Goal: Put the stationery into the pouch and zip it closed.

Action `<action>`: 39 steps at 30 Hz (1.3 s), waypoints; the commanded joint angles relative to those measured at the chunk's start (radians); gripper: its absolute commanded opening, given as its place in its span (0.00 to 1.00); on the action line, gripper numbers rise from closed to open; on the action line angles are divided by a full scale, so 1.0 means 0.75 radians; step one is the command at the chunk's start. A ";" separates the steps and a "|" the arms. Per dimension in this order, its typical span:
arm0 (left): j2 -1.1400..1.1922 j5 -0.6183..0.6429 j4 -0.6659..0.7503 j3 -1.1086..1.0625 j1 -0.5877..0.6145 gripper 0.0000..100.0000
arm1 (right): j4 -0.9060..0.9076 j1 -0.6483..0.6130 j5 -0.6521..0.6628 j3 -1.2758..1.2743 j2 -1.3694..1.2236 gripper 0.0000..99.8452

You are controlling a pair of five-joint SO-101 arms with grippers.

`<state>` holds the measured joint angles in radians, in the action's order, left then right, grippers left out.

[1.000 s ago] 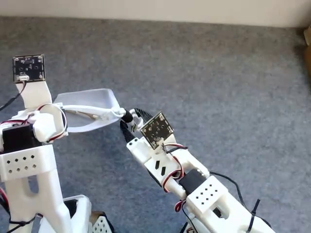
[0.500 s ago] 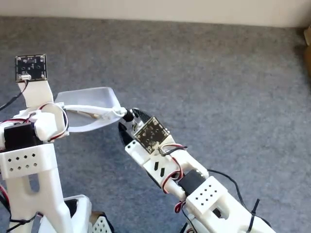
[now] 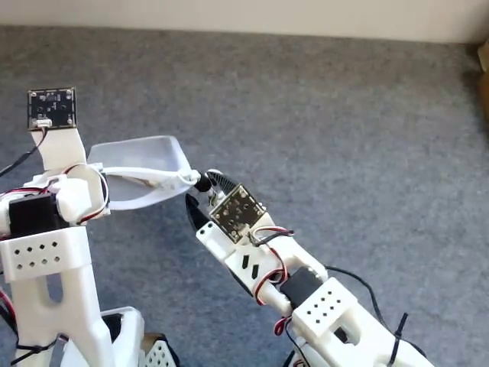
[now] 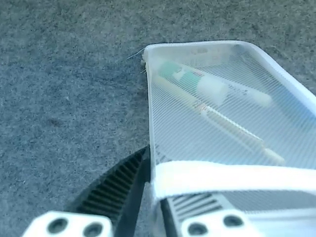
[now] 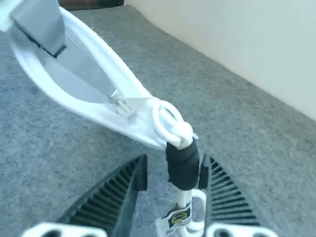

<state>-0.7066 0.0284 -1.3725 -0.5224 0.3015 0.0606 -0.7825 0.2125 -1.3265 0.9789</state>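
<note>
one pouch (image 4: pixel 217 123), left gripper (image 4: pixel 152 173) clamping its edge, right gripper (image 5: pixel 174 159) parted around zipper pull (image 5: pixel 182 168)

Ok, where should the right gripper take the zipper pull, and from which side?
Grip the black sleeve on the pull cord, just under the white ring. Come in from the pouch's zipper end. The sleeve already sits between the right gripper's open fingers, closer to one, so centre first, then close.
</note>
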 commanded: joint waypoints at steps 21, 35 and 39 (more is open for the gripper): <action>0.011 -0.002 0.027 -0.034 -0.034 0.01 | -0.150 0.032 0.016 0.128 -0.114 0.16; 0.011 -0.002 0.025 -0.036 -0.034 0.01 | -0.157 0.030 0.018 0.138 -0.195 0.12; 0.011 -0.002 0.025 -0.036 -0.034 0.01 | -0.154 0.030 0.020 0.128 -0.114 0.04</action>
<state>-0.7066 0.0284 -1.3663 -0.5409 0.3015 -0.0330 -0.7656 0.2125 -1.2927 0.8332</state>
